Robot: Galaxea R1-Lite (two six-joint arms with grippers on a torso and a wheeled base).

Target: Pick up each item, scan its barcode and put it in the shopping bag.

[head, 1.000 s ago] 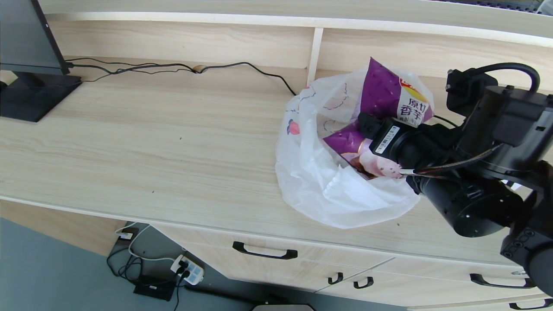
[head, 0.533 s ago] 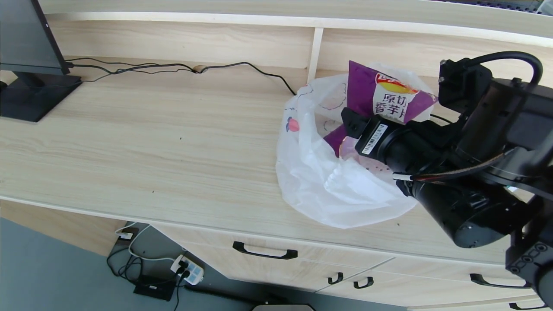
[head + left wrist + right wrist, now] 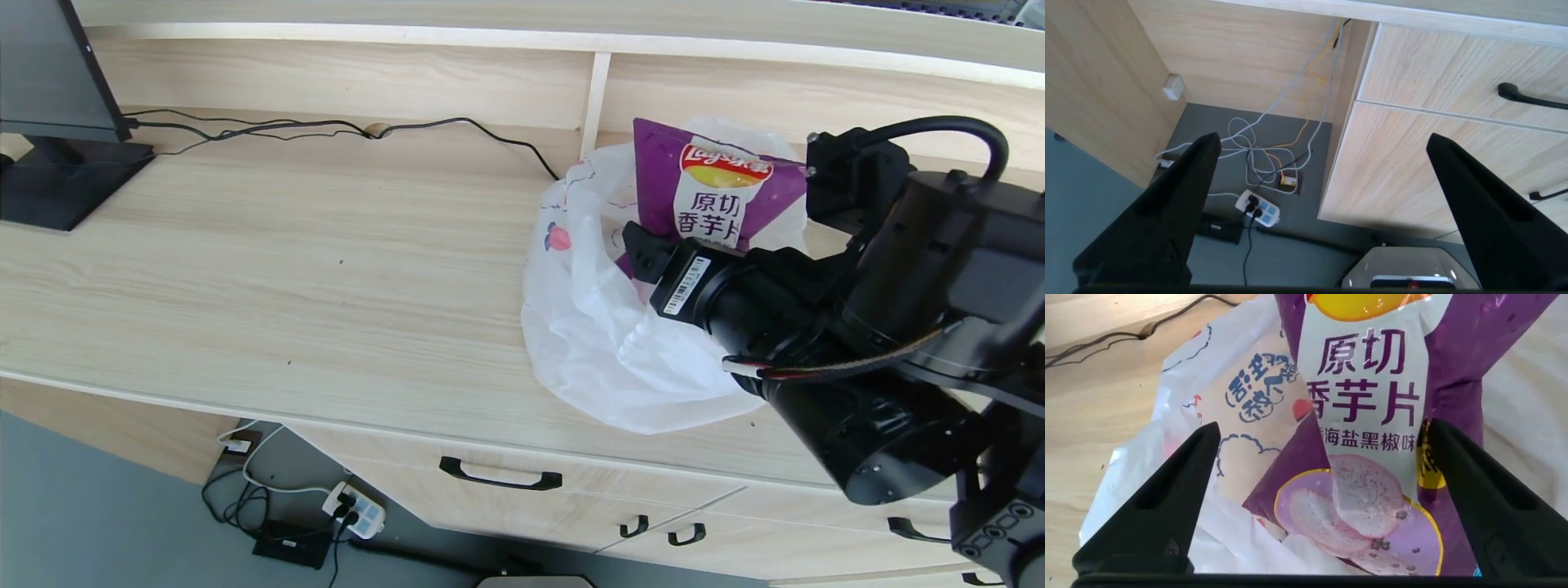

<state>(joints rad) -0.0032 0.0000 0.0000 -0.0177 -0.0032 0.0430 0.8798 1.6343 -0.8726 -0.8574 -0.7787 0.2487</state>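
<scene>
From the head view, a shiny purple crisp packet (image 3: 710, 196) stands up tall inside a thin white plastic shopping bag (image 3: 596, 343). Its top half pokes out above the bag's mouth. The shopping bag sits on a pale wooden counter (image 3: 326, 269), close to the front edge, and the black right arm (image 3: 816, 327) reaches over it from the side. Thin black cables (image 3: 326, 126) lie far off along the back of the counter. In the left wrist view, the left gripper (image 3: 1323, 139) is spread wide with nothing in it. It points down at the wooden drawers (image 3: 1437, 171) and a white power strip (image 3: 1259, 211) on the floor. In the right wrist view, the right gripper (image 3: 1323, 425) is spread wide too. The crisp packet sits between its two fingers, right up close, and it does not look squeezed. The white bag is bunched up just beside one finger. I think the packet could flop over and slide out, because it stands so high and is not tucked in. A finger could also catch the thin plastic when the arm pulls away. That could drag the whole bag towards the edge of the counter.
</scene>
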